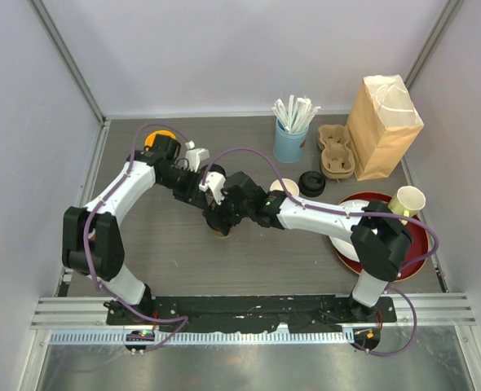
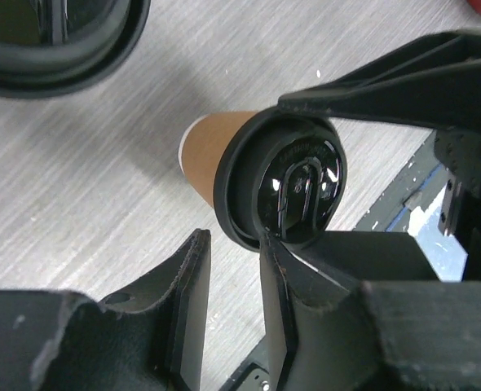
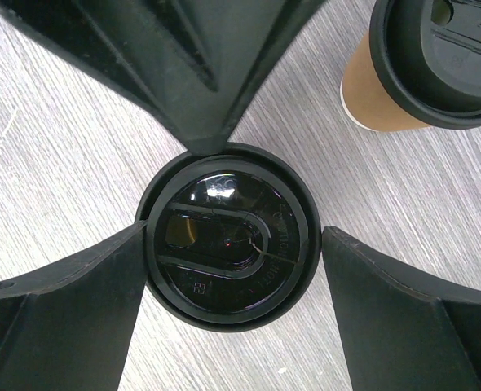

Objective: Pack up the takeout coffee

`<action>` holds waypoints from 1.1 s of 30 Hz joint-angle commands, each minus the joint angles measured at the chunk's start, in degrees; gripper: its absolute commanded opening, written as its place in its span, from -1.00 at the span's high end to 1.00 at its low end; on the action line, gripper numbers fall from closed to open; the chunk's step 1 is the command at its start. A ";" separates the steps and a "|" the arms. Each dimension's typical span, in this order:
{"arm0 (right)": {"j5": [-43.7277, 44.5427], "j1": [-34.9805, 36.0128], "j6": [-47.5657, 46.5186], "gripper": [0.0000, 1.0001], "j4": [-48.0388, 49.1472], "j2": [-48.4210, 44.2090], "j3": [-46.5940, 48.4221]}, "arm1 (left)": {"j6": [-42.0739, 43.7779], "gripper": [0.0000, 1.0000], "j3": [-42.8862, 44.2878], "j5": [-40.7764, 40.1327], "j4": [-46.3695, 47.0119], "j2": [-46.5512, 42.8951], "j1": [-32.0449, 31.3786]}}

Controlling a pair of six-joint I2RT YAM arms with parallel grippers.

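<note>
lidded cup (image 3: pixel 224 204) snug between right gripper (image 3: pixel 234 238) fingers

Cup (image 2: pixel 201 151): matt kraft-brown paper. Lid (image 2: pixel 288 175): glossy black plastic, smooth. Table (image 2: pixel 86 163): matt grey wood-grain look.

Two arms, left arm (image 1: pixel 118 191) and right arm (image 1: pixel 314 216): glossy white link shells set between bulky black joint housings, each trailed by a looping purple cable (image 1: pixel 237 149) and mounted on a black base plate (image 1: pixel 249 305). Left gripper (image 2: pixel 232 244) and right gripper (image 3: pixel 232 236): matte black, with broad wedge-shaped moulded fingers. Small white blocks (image 1: pixel 198 156) sit at the left wrist.
</note>
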 commanded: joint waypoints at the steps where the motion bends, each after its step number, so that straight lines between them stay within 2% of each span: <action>1: -0.64 -0.22 -0.69 -0.76 -5.79 0.14 -2.70 | -0.67 0.33 -3.71 4.23 -0.52 -1.11 1.49; 8: -1.34 -0.22 -0.34 -0.71 -3.24 0.14 -5.25 | -4.37 0.33 -6.08 9.67 2.12 1.79 1.94; 14: -2.13 -0.31 -0.07 -0.64 -2.19 0.57 -6.31 | -5.07 0.38 -7.14 8.46 3.35 3.90 2.02; 23: -3.63 -0.31 3.09 -0.41 0.89 1.45 -11.58 | -6.13 0.66 -8.19 7.57 5.38 10.14 2.02; 26: -3.89 -0.31 4.40 -0.35 1.59 1.46 -13.16 | -6.22 0.89 -8.63 7.05 5.29 11.72 2.02; 29: -4.33 -0.31 5.20 -0.31 2.29 1.46 -14.57 | -6.22 1.00 -8.99 6.08 5.55 13.04 2.02; 33: -4.42 -0.40 5.99 -0.27 2.91 1.46 -16.41 | -6.22 1.00 -9.34 4.85 5.64 14.71 2.02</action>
